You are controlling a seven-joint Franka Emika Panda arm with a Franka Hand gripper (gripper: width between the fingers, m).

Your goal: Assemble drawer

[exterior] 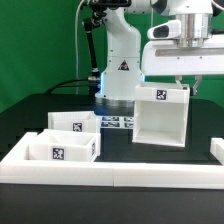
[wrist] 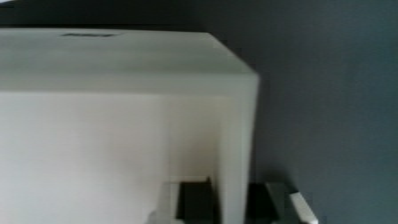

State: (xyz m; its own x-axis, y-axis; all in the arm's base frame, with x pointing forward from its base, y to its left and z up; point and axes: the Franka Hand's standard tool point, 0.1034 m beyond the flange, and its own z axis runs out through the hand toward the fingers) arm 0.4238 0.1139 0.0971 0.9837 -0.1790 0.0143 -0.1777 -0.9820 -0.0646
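**A:** Along the bottom of the frame runs the border wall (exterior: pixel 110 172). Just behind it, lower left, are the front tray (exterior: pixel 62 150) and the rear tray (exterior: pixel 75 124).

**B:** And the housing (exterior: pixel 160 118)?

**A:** It's upright, right of centre, with the marker board (exterior: pixel 115 123) beside it. The gripper (exterior: pixel 184 82) is at its top edge.

**B:** Is it clamped?

**A:** On the wrist view, the fingers (wrist: pixel 290 205) straddle one housing wall. I can't tell whether they're pinching or loose.

The exterior view's top edge cuts off the arm (exterior: pixel 185 45), and one gripper (exterior: pixel 186 82) tip sinks out of sight inside the box housing (exterior: pixel 160 118). The housing and the rear tray (exterior: pixel 72 122) partly cover the marker board (exterior: pixel 116 123). The wrist view is blurred. The picture's edge cuts its fingers (wrist: pixel 196 200), so their contact with the housing wall cannot be told.
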